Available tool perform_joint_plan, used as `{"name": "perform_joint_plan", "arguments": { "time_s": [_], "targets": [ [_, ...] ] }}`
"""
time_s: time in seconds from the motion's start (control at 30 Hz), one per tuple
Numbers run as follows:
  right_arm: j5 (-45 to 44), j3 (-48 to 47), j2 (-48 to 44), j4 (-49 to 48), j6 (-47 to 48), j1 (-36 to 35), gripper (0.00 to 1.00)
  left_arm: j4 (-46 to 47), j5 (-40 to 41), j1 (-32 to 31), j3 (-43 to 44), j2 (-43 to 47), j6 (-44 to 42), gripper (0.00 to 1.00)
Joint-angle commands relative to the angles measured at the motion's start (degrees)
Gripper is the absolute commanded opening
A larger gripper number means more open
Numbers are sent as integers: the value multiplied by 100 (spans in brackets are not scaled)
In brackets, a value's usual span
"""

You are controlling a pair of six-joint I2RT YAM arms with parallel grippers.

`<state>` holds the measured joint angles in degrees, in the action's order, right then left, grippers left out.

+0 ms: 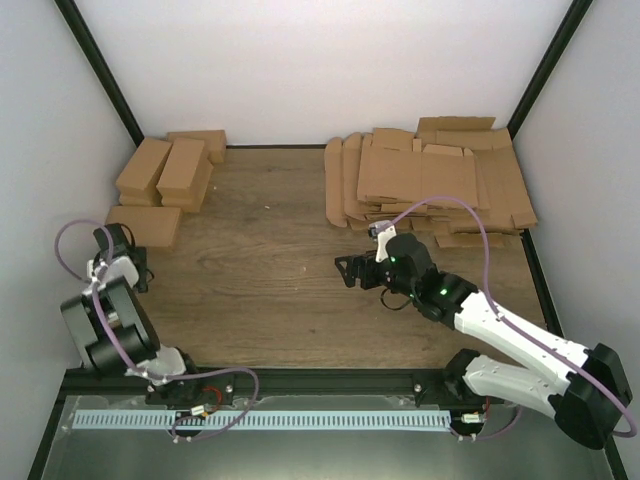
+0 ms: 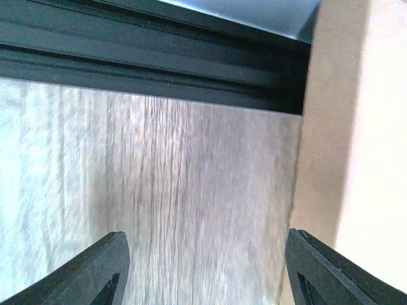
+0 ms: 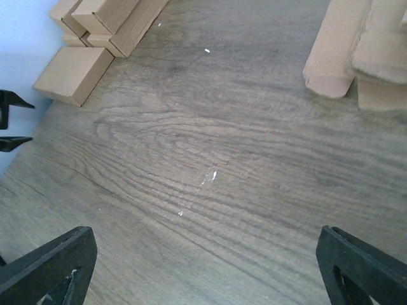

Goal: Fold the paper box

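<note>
You get no readable text, label, brand or number in any view; cardboard boxes point(image 1: 165, 170) and flat blanks point(image 1: 430, 180) show plain brown faces only

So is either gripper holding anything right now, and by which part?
Nothing. Left gripper and right gripper both stand open over table; a box sits just outside the left one's fingers.

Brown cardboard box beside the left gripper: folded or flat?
Folded: the brown cardboard box is a closed rectangular block beside the open left gripper.
</note>
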<state>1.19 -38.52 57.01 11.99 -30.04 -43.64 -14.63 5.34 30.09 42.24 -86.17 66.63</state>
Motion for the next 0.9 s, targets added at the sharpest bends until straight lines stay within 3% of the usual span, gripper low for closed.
{"name": "perform_joint_plan", "arguments": {
  "time_s": [0.0, 0.17, 0.3, 0.4, 0.5, 0.6, 0.7, 0.87],
  "targets": [
    [-382, -317, -287, -160, 537, 31, 100, -662, 267, -284, -277, 1113, -554, 72],
    [-1137, -29, -777, -586, 903, 31, 100, -870, 60, -699, -882, 2801, -1175, 83],
    [-1108, 1026, -1492, -1868, 1936, 30, 100, -155, -1046, -1031, -1380, 3931, -2448, 96],
    [-1022, 1376, -1840, -2142, 2317, 31, 100, 335, -1914, -1367, -1699, 4533, -2907, 100],
    [-1460, 1238, -1717, -1828, 2058, 65, 100, 562, -1967, -1857, -1895, 4719, -3195, 100],
    [-591, 989, -1170, -1407, 1663, 502, 100, 1074, -2117, -2204, -2214, 4743, -3364, 100],
    [-46, 1255, -709, -1847, 1218, 1019, 100, 1695, -2153, -2716, -2564, 4730, -3570, 100],
    [1015, 1980, -648, -2737, 861, 2216, 100, 1884, -1437, -3603, -2514, 4290, -4401, 100]
  ]
}}
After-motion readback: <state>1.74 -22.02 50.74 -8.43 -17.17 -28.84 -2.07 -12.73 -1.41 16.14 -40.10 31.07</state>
